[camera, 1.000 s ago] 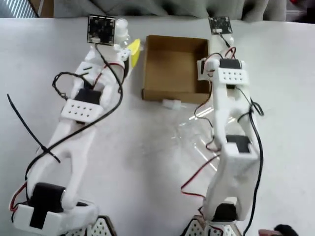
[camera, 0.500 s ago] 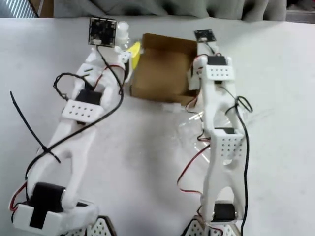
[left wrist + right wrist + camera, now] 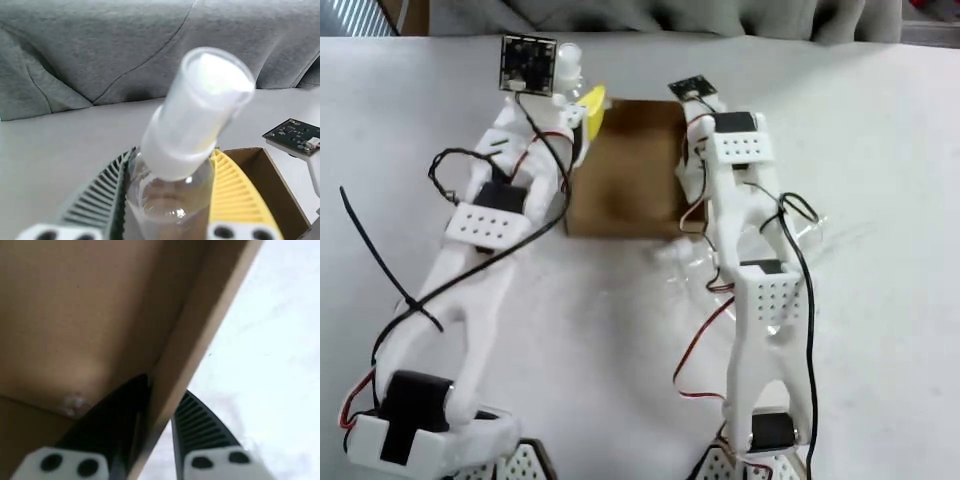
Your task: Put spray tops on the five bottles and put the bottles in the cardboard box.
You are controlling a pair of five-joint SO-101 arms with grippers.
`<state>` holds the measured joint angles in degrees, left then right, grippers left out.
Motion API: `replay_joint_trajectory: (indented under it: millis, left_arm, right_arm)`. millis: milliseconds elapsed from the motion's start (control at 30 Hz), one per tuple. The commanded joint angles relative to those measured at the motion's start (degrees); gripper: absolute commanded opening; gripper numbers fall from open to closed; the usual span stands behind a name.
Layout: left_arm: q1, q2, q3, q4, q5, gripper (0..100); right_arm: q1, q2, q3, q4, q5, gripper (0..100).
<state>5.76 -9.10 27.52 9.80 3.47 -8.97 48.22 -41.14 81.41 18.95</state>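
Right fingers (image 3: 200, 425) pinching cardboard box (image 3: 620, 170) wall, left fingers (image 3: 235, 195) gripping capped bottle (image 3: 172, 197), just outside box corner.

The left gripper (image 3: 173, 156) clamps a clear bottle (image 3: 170, 200), spray top (image 3: 200, 110) fitted; cardboard box (image 3: 276, 186) beside.

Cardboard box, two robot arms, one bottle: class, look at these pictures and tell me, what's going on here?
The left gripper is shut on a clear bottle that already carries its spray top, and holds it just beside the cardboard box. The right gripper pinches the box's side wall, one finger inside and one outside. The bottle is not yet in the box.
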Motion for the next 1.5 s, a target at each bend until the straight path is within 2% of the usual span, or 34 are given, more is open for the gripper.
replay_joint_trajectory:
  millis: [0,433,567,700,767,933,1067,1467]
  left_arm:
    - [0.31,-0.92,-0.44,-1.85,0.00,2]
    - [0.31,-0.92,-0.44,-1.93,0.00,2]
    - [0.31,-0.84,-0.44,-1.93,0.00,2]
    - [0.31,-0.84,-0.44,-1.93,0.00,2]
    - [0.31,-0.84,-0.35,-1.93,0.00,2]
    - [0.31,-0.84,-0.35,-1.93,0.00,2]
    - [0.31,-0.84,-0.26,-1.93,0.00,2]
    - [0.31,-0.84,0.18,-1.93,-0.18,2]
  right_arm:
    - [-1.10,-1.98,-1.93,1.80,1.23,1.6]
    - [-1.19,-7.34,5.80,2.15,1.23,1.8]
    - [-1.71,-11.30,12.92,-2.59,0.70,1.8]
    - [-1.71,-16.04,20.92,-8.04,-3.16,2.0]
    - [-1.98,-18.86,23.91,-8.92,-3.34,5.0]
    - [-2.15,-25.10,28.75,-8.75,-6.77,20.2]
    - [-1.80,-28.35,30.51,-8.75,-6.77,21.4]
    - [0.40,-42.68,30.86,3.21,-7.12,20.8]
